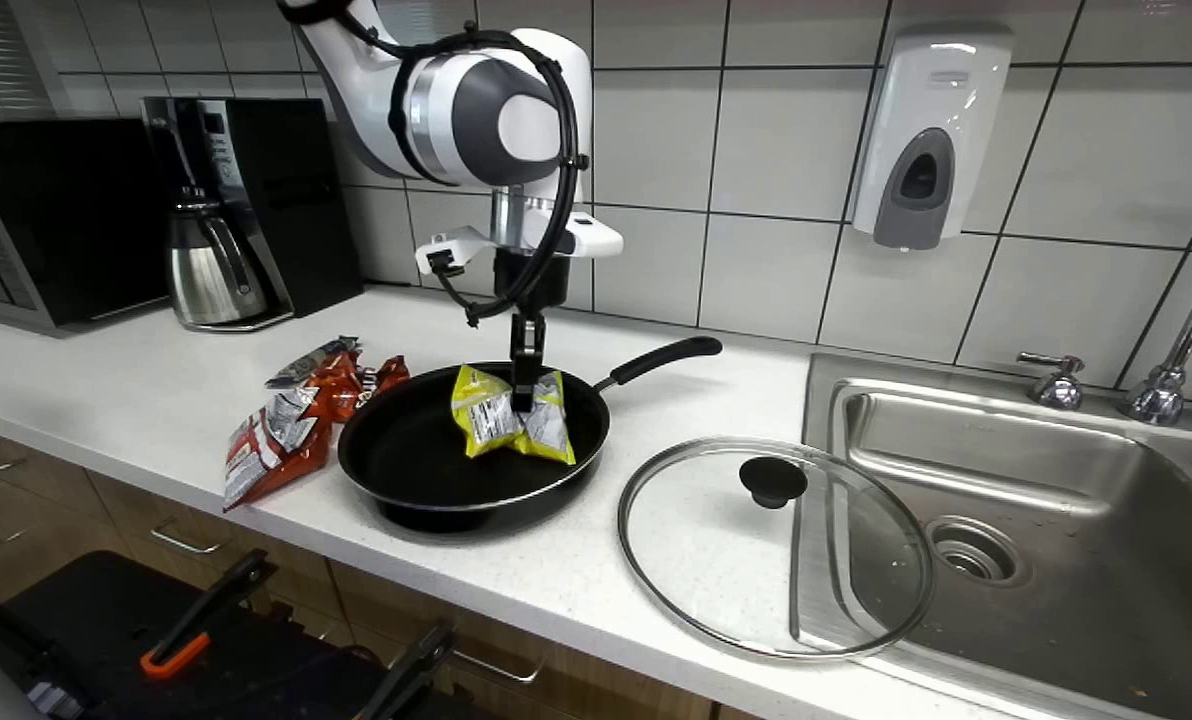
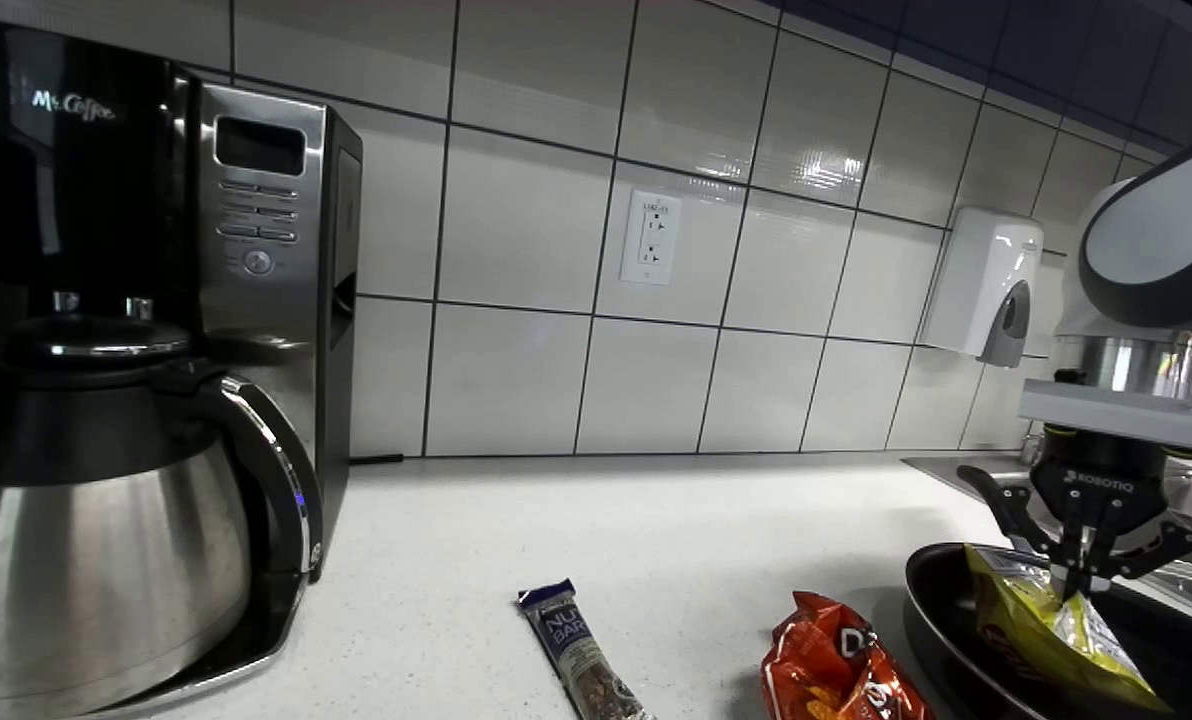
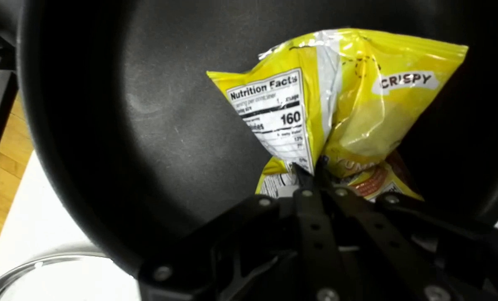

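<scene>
1. Pinching the yellow snack bag (image 3: 336, 113) across its middle, the Robotiq gripper (image 1: 523, 402) has its fingers close together on gathered film.
2. That bag sits within the black skillet (image 1: 411, 450), toward the handle side; whether its underside bears on the pan floor, I can't tell from here.
3. I'd expect it to be very light and soft, with glossy film apt to slip. The printed word "CRISPY" suggests brittle contents that a hard squeeze could crush.
4. Its bunched waist looks a workable hold, though a flat end seal would probably spare the contents more.
5. Hidden from me are the very ends of the fingertips, sunk in folds; creases swallow much of the lettering, and the finest print is blurred.
6. Beside the pan, crumpled red snack packaging (image 1: 286, 430) could be one bag or two. Near it, a nut bar (image 2: 581, 650) is cut off by an exterior view's lower edge.
7. Only an arc of the glass lid (image 1: 696, 550) shows in the wrist view.
</scene>
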Controlling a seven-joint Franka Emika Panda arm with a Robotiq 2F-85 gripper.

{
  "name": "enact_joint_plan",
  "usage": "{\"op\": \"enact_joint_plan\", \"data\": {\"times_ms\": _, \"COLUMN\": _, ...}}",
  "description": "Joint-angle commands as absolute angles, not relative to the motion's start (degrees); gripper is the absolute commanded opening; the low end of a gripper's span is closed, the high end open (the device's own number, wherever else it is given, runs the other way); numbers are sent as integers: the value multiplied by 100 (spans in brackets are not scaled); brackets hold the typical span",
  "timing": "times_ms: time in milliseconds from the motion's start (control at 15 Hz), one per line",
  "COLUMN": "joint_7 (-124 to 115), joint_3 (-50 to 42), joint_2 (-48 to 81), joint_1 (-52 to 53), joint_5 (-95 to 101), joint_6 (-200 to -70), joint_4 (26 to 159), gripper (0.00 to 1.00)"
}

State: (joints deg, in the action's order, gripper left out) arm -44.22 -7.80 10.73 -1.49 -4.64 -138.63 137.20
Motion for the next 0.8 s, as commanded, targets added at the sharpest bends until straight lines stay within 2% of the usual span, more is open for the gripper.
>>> {"op": "enact_joint_plan", "data": {"times_ms": 0, "joint_7": -4460, "joint_3": -819, "joint_2": 1100, "joint_1": -207, "joint_5": -450, "joint_6": -13551, "joint_4": 13594, "gripper": 0}}
{"op": "enact_joint_plan", "data": {"times_ms": 733, "joint_7": -4498, "joint_3": -1084, "joint_2": 1329, "joint_1": -291, "joint_5": -375, "joint_6": -13382, "joint_4": 13409, "gripper": 0}}
